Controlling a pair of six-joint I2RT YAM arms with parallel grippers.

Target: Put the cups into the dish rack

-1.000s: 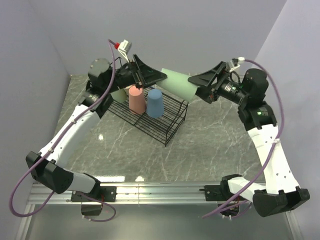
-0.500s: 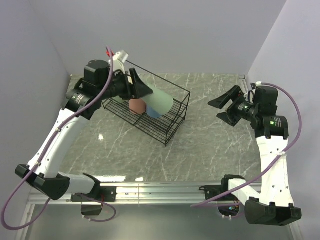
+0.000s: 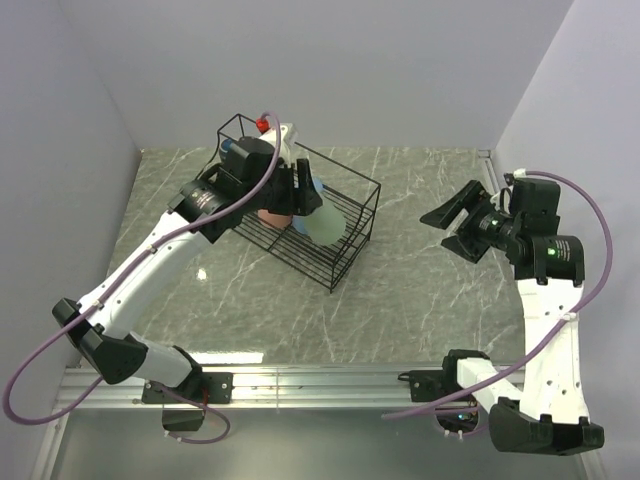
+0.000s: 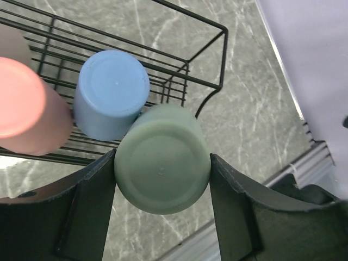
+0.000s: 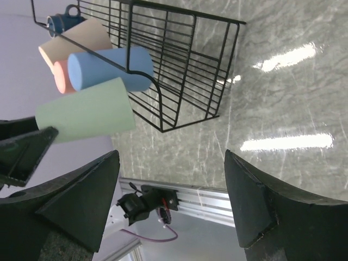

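Observation:
My left gripper (image 4: 162,163) is shut on a pale-green tumbler (image 4: 162,159), base toward the wrist camera, right beside the blue cup (image 4: 112,92) at the right end of the black wire dish rack (image 4: 206,32). The top view shows this tumbler (image 3: 326,228) over the rack (image 3: 352,243). A salmon-pink cup (image 4: 27,106) stands upside down next to the blue one. In the right wrist view a beige cup (image 5: 81,38) and a navy mug (image 5: 60,22) sit further along the rack. My right gripper (image 5: 171,155) is open and empty, off to the right (image 3: 452,228).
The rack stands at the back left of the grey marble table (image 3: 420,300). White walls close in the left, back and right. An aluminium rail (image 3: 320,380) carrying the arm bases runs along the near edge.
The green tumbler passed from my right gripper to my left. The left arm swung it over the rack's right end. The right arm let go and drew back to the right.

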